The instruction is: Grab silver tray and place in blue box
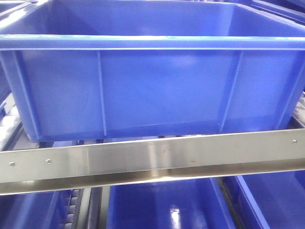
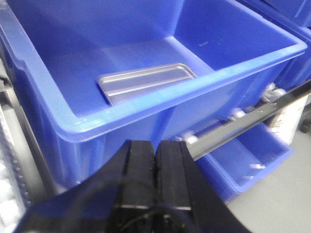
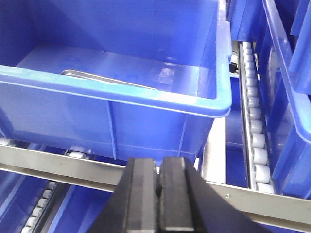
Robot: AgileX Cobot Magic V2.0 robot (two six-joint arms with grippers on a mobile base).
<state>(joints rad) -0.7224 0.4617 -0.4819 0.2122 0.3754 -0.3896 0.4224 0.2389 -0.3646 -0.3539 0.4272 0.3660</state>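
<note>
The blue box (image 1: 152, 43) fills the front view on the upper rack level; its floor is hidden there. The left wrist view shows the silver tray (image 2: 146, 82) lying flat on the floor of the blue box (image 2: 204, 80), toward the near wall. Only a strip of the silver tray's rim (image 3: 104, 79) shows over the blue box's near wall (image 3: 121, 94) in the right wrist view. My left gripper (image 2: 156, 145) is shut and empty, outside the box, in front of its near wall. My right gripper (image 3: 158, 162) is also shut and empty, in front of the box's wall.
A steel rail (image 1: 152, 160) runs across the rack front under the box. More blue crates (image 1: 167, 205) sit on the level below. A roller track (image 3: 255, 121) and a neighbouring blue crate (image 3: 286, 73) lie to the right of the box.
</note>
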